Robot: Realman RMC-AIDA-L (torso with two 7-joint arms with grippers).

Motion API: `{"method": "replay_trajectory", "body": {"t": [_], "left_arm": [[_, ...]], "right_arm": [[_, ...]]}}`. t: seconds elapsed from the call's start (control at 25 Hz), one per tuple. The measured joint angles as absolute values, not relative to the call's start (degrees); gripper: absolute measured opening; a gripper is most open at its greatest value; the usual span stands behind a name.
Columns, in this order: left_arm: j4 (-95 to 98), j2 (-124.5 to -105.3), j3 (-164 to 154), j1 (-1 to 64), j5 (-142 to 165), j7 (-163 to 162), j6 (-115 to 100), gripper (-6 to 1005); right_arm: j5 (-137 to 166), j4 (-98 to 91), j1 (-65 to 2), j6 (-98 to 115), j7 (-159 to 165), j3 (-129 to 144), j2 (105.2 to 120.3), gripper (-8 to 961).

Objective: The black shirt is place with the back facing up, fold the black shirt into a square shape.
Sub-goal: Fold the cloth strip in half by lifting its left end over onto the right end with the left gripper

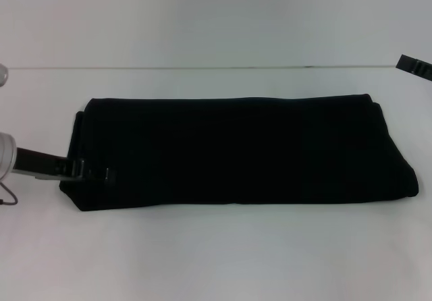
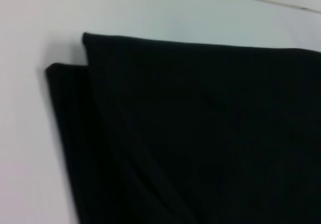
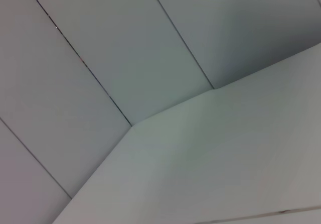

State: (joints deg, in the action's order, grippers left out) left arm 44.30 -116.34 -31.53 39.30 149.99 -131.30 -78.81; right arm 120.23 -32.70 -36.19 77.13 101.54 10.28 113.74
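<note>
White tabletop (image 1: 216, 260): bare foreground strip. Left tool (image 1: 101, 173), lower left of frame: at the near-left edge of the large plain black soft fabric shirt (image 1: 236, 152); jaw spacing cannot be told. Shirt: folded wide band, mid-frame. Right tool (image 1: 413, 66): upper right edge, well apart, spacing indeterminable.

The black shirt (image 2: 200, 133) lies folded on a pale table (image 2: 30, 133), filling most of the left wrist view. Two layered corners show at its end, the upper layer's corner set a little in from the lower one beneath it. A thin dark seam line crosses the pale surface beyond the cloth.
</note>
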Motion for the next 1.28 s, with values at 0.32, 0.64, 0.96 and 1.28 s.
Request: {"method": "replay_trajectory", "body": {"t": [0.32,0.64,0.96,1.28], "left_arm": [[44.3,-116.2,-31.6,38.7,150.0,-131.1,-77.4,631],[44.3,-116.12,-31.5,38.1,151.5,-131.5,-75.9,632],[44.3,-116.1,-32.5,38.5,151.5,-130.8,-76.6,631],[44.4,-116.32,-34.6,38.9,151.4,-130.6,-76.2,632]], "right_arm": [[120.1,-32.7,-35.7,77.2,101.4,10.3,113.72,729],[120.1,-32.7,-35.6,77.3,101.4,10.3,113.72,729],[120.1,-32.7,-35.5,77.4,101.4,10.3,113.8,729],[120.1,-32.9,-35.5,77.5,101.4,10.3,113.91,729]]}}
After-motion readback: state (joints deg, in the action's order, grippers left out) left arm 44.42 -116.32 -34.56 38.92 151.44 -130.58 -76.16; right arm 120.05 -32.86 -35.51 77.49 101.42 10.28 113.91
